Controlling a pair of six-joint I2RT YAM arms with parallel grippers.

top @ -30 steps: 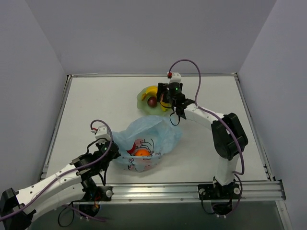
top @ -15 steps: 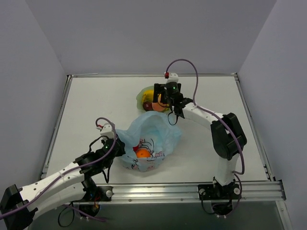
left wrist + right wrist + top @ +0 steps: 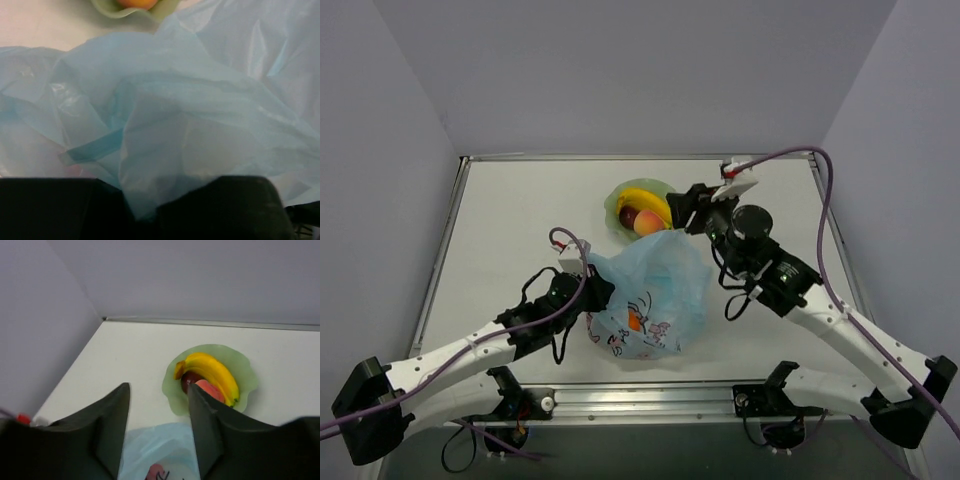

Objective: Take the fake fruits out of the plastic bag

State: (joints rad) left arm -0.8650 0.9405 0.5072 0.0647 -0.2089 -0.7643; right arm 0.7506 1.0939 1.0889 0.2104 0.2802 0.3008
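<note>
The plastic bag (image 3: pixel 660 285) lies crumpled mid-table, thin, pale blue and see-through, with a cartoon print. Its long axis runs roughly from 7 to 1 o'clock in the overhead view. The left gripper (image 3: pixel 588 292) is at its 9 o'clock edge, closed tight on a fold of the film, which fills the left wrist view.

The right gripper (image 3: pixel 678 210) hangs over the bag's 1 o'clock end, fingers partly apart and holding nothing.

The bowl (image 3: pixel 612 205) sits just past the bag at 12 o'clock, holding a banana (image 3: pixel 646 198), a peach-coloured fruit (image 3: pixel 646 225) and a small dark red fruit (image 3: pixel 627 214).

An orange (image 3: pixel 634 321) shows through the film low in the bag, about 7 o'clock from the right fingers. The left arm is nearer but busy, so the reach probably falls to the right. I cannot tell where the bag's mouth faces.
</note>
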